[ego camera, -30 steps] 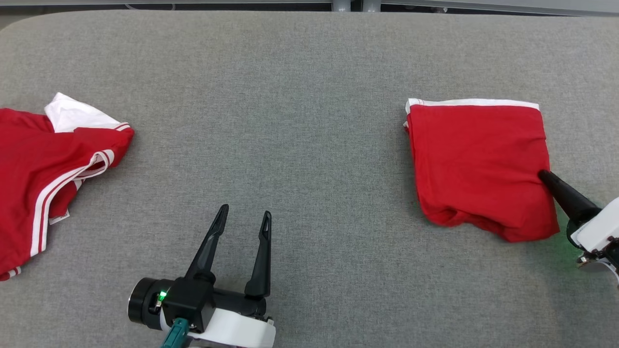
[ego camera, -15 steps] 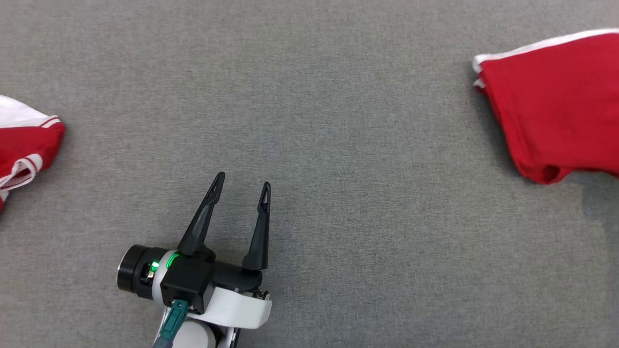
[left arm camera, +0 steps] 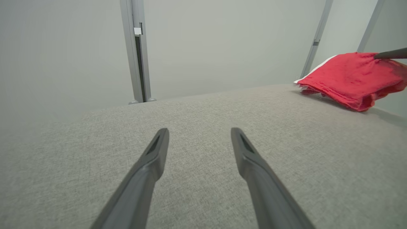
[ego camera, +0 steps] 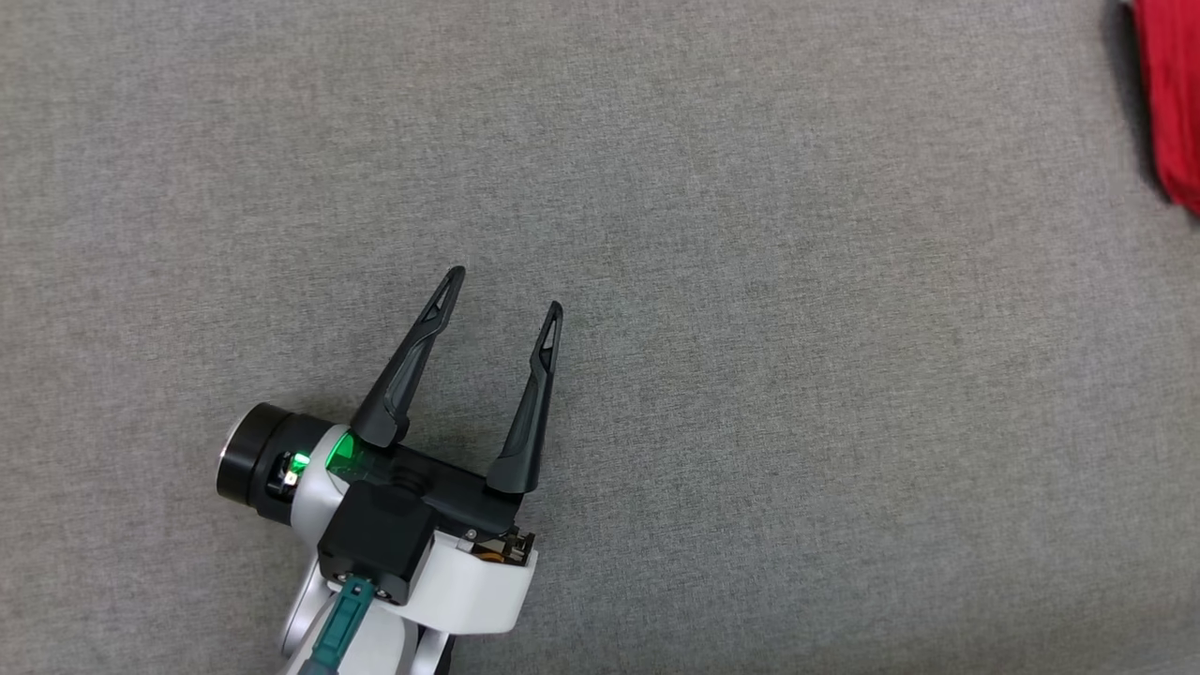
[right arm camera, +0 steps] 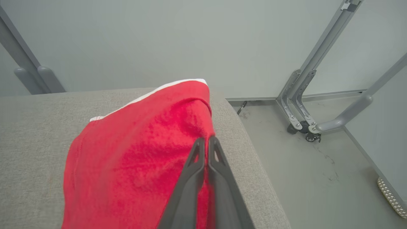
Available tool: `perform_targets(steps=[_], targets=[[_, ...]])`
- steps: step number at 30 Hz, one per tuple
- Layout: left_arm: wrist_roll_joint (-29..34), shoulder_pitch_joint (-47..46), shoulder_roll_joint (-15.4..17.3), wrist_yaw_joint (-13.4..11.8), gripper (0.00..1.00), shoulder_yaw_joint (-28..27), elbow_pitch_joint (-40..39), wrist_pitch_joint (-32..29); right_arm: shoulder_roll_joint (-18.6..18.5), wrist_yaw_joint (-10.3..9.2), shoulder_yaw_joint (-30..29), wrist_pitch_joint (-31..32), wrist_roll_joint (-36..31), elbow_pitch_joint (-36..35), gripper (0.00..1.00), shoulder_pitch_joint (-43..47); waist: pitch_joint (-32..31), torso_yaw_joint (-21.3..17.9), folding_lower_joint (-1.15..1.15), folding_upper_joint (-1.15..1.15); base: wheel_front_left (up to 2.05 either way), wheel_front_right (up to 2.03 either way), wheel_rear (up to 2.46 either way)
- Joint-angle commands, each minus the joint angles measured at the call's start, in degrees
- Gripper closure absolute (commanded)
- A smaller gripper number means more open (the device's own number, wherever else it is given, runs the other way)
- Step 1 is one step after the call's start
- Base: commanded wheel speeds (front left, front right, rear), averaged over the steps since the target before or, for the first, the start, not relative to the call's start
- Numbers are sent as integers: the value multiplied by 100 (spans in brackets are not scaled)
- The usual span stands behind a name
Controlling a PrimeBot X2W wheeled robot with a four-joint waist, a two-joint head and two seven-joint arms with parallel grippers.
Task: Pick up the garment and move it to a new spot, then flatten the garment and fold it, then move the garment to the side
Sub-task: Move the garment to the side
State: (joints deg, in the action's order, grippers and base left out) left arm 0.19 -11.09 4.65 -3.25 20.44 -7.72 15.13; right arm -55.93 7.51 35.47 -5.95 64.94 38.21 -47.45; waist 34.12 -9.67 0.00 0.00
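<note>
The garment (ego camera: 1172,103) is a folded red piece with a white band; just its left edge shows at the top right of the head view. In the right wrist view the garment (right arm camera: 136,152) lies close to the table's right edge, and my right gripper (right arm camera: 207,139) is shut on its right side. The left wrist view shows the garment (left arm camera: 346,76) raised a little at its right, where my right gripper's fingers (left arm camera: 391,54) hold it. My left gripper (ego camera: 504,291) stands open over bare grey cloth, nothing between its fingers (left arm camera: 159,149).
The grey fabric table (ego camera: 750,375) spreads all around my left gripper. Its rounded right edge (right arm camera: 251,152) drops to a grey floor with metal frame legs (right arm camera: 302,105). A metal post (left arm camera: 137,51) stands behind the far edge.
The head camera has swung, so the folded garment has slid to the frame's upper right edge and the red and white pile at the left has left the frame. My left gripper stays open.
</note>
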Motion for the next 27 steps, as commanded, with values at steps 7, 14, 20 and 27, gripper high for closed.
perform_targets(steps=[7,14,20,27], targets=[[-119,-48,-8,-31,0,41,81,1,520,-5,373,-752,-1299,939,0,-507,-296,140,0,0,0,0,0],[-412,243,-107,-160,0,18,354,0,1621,-6,500,-935,-1882,713,0,5,-1113,434,0,0,0,0,0],[-721,664,-156,-256,0,-81,783,0,2724,-8,-230,-931,-2491,179,0,1166,-1951,709,0,0,0,0,0],[-1014,1237,-167,-354,0,-307,1117,1,3899,-9,-1546,-932,-4071,-713,0,2942,-2836,980,0,0,0,0,0]])
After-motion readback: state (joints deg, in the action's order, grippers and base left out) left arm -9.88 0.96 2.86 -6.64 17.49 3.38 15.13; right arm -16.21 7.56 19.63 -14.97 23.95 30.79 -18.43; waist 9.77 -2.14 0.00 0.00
